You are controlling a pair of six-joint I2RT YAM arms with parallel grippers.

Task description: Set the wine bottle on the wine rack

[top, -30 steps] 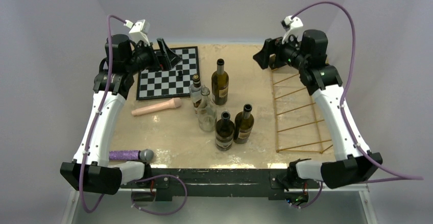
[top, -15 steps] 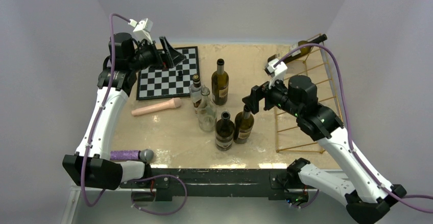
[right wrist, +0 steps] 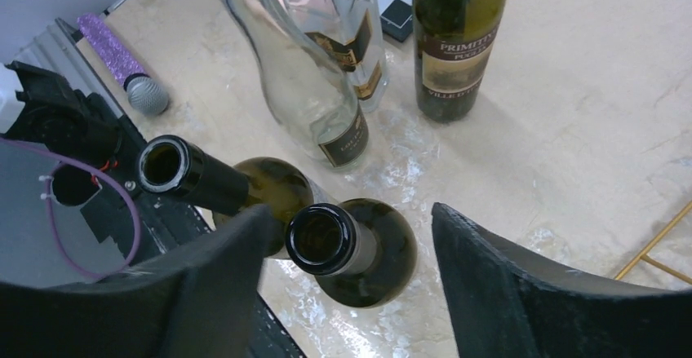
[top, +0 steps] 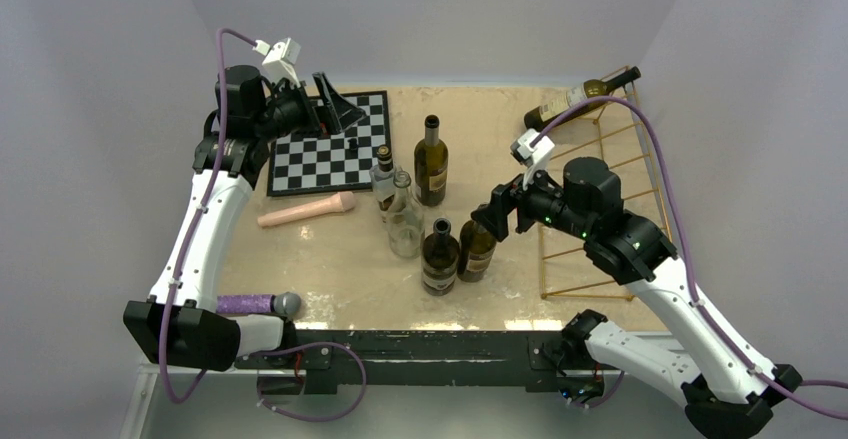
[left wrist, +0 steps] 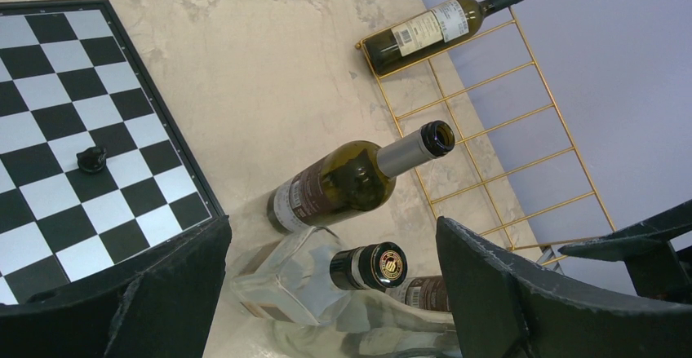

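The wine rack [top: 575,284], a gold wire frame, lies along the table's right side, and one green wine bottle [top: 580,99] lies across its far end. Several bottles stand mid-table. My right gripper [top: 490,219] is open, and its jaws straddle the neck of an upright green wine bottle [right wrist: 359,252] without touching it. This bottle shows in the top view [top: 478,251] beside a dark bottle [top: 440,257]. My left gripper [top: 338,111] is open and empty over the chessboard [top: 330,149]. Its view shows the rack [left wrist: 469,89] and the racked bottle [left wrist: 432,28].
A tall dark bottle [top: 431,164] and two clear bottles [top: 404,221] [top: 384,181] stand at centre. A pink cylinder [top: 305,209] lies left of them. A purple microphone [top: 255,304] lies at the near left edge. A black chess piece [top: 352,143] stands on the board.
My right arm has swung from the rack's far end back to the standing bottles. A green bottle now lies uncovered on the rack there. The left arm has hardly moved.
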